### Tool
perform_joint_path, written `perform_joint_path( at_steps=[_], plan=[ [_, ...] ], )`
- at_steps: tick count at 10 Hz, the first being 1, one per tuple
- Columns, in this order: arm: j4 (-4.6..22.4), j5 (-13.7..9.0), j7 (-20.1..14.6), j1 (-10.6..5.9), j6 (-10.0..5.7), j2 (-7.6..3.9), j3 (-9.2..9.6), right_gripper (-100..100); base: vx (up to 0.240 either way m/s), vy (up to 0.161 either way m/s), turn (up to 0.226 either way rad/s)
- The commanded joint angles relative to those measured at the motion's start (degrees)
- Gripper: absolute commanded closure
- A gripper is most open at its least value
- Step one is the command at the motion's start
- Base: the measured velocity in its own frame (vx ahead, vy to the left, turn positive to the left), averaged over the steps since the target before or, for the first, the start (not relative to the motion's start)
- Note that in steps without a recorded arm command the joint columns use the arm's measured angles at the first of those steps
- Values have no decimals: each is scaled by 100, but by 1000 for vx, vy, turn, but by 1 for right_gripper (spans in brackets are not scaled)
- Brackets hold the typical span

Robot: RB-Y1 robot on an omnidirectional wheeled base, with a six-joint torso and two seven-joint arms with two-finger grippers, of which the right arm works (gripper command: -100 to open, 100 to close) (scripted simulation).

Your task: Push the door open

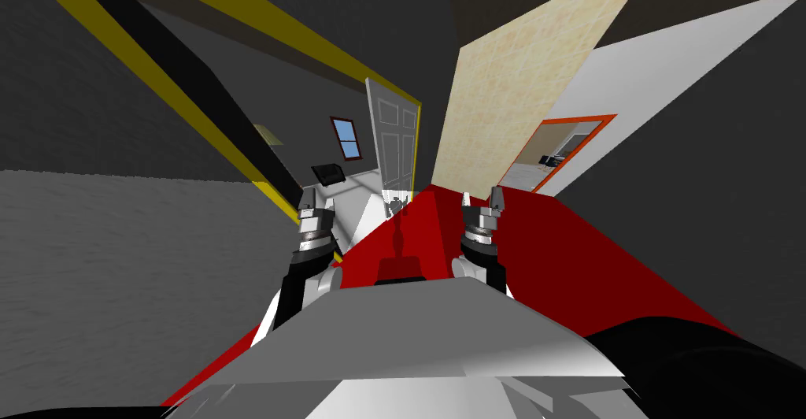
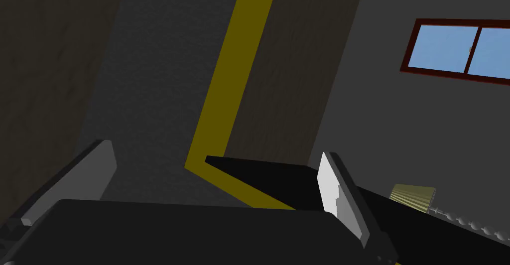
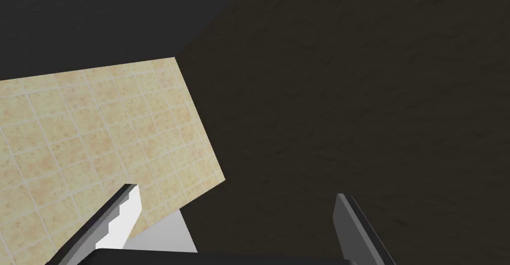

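White panelled door stands swung well inward from its yellow frame, but the push is still to come. Left gripper and right gripper hang short of the door, one on either side. Both have their jaws apart and empty.

Left tool and right tool both point forward, fingers spread apart.

The white panelled door stands ajar in its yellow frame, ahead, swung away.
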Motion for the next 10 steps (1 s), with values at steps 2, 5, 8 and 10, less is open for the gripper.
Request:
perform_joint_path(
  at_steps=[2, 5, 8, 10],
  plan=[
    [294, -18, -25, -107, -31, -107, -9, -100, 77, -13, 146],
    [644, -39, -56, -234, -68, -213, -20, -100, 110, -17, 118],
    [1001, -60, -87, -364, -106, -307, -31, -100, 99, -20, 125],
    [1220, -73, -106, -443, -129, -355, -37, -100, 80, -23, 114]
  ],
)
